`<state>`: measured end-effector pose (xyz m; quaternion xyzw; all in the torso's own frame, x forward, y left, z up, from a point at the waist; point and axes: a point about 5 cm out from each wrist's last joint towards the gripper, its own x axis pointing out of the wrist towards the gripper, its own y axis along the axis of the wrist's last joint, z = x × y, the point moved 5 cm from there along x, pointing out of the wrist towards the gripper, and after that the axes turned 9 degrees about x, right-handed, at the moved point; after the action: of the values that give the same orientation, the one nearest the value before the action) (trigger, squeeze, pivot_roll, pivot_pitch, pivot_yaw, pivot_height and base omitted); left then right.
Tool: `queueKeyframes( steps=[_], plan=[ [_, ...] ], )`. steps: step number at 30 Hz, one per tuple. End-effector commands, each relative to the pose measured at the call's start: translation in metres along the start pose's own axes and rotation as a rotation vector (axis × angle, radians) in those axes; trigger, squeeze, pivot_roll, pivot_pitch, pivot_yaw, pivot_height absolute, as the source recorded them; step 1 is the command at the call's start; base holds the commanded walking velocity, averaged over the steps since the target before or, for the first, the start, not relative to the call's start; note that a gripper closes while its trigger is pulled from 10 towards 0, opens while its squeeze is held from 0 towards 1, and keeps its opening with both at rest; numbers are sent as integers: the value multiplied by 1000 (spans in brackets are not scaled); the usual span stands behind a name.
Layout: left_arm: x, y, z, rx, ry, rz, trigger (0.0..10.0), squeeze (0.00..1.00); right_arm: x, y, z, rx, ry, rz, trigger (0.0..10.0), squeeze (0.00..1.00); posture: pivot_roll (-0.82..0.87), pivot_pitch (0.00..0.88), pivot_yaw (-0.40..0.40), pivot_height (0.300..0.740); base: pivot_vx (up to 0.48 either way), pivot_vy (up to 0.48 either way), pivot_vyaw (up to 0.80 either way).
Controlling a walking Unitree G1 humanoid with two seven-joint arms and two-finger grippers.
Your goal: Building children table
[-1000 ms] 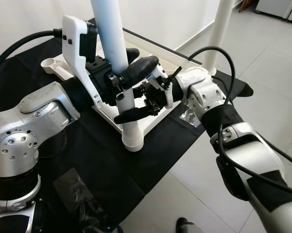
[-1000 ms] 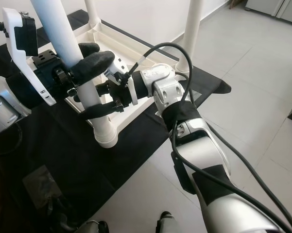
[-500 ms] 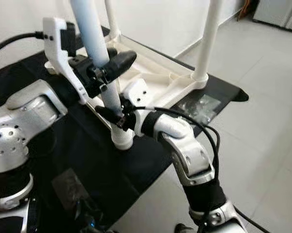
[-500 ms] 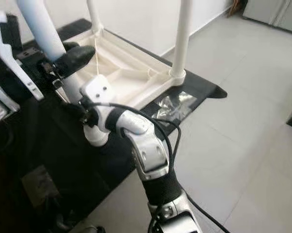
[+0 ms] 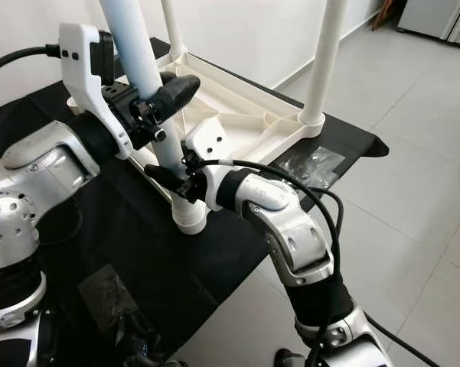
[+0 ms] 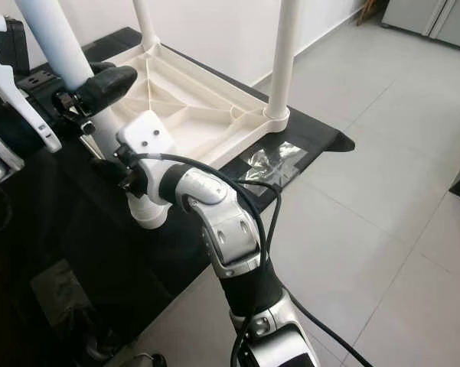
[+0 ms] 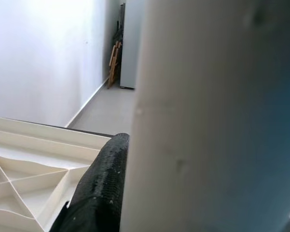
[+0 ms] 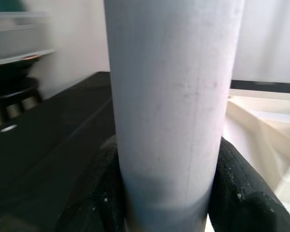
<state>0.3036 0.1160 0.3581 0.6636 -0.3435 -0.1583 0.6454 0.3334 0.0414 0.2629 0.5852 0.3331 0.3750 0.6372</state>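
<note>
The left arm reaches in from the left, elbow bent, its left pincer (image 5: 159, 115) clamped on the white table leg (image 5: 135, 53) higher up. The right arm bends sharply at the elbow and folds back inward, its right pincer (image 8: 164, 193) closed on the same leg lower down.

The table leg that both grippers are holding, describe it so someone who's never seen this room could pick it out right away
An upturned white tabletop lies on a black-covered table above the tiled floor, white legs rising from its corners. The held leg stands at the corner nearest the robot. Unlike its neighbours, it has the left gripper clamped high on it and the right gripper just above its socket.
</note>
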Motion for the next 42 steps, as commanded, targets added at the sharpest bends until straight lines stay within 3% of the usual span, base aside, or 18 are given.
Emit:
queueKeyframes(
  steps=[1,4,5,6,7,9,15,16,20,23,24,31,36,37,38,39,42],
  plan=[
    [2,0,34,-6,-173,-4,0,0,-1,-7,9,17,45,-32,10000,0,60,217,53,740,0,0,0],
    [2,0,34,-4,-175,-5,0,0,-2,-3,11,-7,97,-28,10000,0,63,220,54,740,0,0,0],
    [2,0,35,-5,-177,-5,0,0,-8,-2,7,-91,236,-42,10000,1000,67,224,52,740,0,0,0],
    [2,0,35,-5,-179,-5,0,0,-14,-3,4,-150,333,-61,10000,1000,67,224,52,740,0,0,0],
    [2,0,35,-5,-179,-5,0,0,-14,-3,4,-150,333,-61,10000,1000,67,224,52,740,0,0,0],
    [2,0,38,-9,-185,-3,0,0,-22,1,6,-148,470,-90,10000,1000,80,231,51,740,0,0,0],
    [2,0,42,-11,-198,-4,0,0,-22,13,15,-178,555,-106,10000,1000,93,236,51,740,0,0,0],
    [2,0,44,-11,-203,-4,0,0,-20,19,18,-194,578,-106,10000,0,98,237,50,740,0,0,0],
    [1,2,48,-13,-218,-1,0,0,-7,37,24,-219,614,-95,10000,0,121,246,52,740,0,0,0],
    [1,3,50,-13,-221,0,0,0,-5,38,23,-222,638,-102,10000,0,122,247,52,740,0,0,0],
    [1,3,50,-13,-223,1,0,0,-4,37,22,-217,661,-112,0,0,123,248,50,740,0,0,0],
    [-6,13,58,0,-237,25,0,0,-10,31,17,-189,770,-136,0,0,119,246,45,740,0,0,0],
    [-7,15,59,2,-238,31,0,0,-12,24,19,-175,784,-140,0,0,111,242,47,740,0,0,0],
    [-6,16,58,2,-236,32,2549,0,-13,21,20,-166,780,-136,0,0,109,240,47,740,0,0,0],
    [-6,16,58,2,-236,32,2549,0,-13,21,20,-166,780,-136,0,0,109,240,47,740,0,0,0],
    [-3,16,54,11,-224,24,10000,0,-14,18,22,-156,769,-129,0,0,106,240,49,740,0,0,0],
    [4,10,43,-1,-182,13,10000,0,-16,14,25,-139,745,-112,0,0,103,239,51,740,0,0,0]
  ],
)
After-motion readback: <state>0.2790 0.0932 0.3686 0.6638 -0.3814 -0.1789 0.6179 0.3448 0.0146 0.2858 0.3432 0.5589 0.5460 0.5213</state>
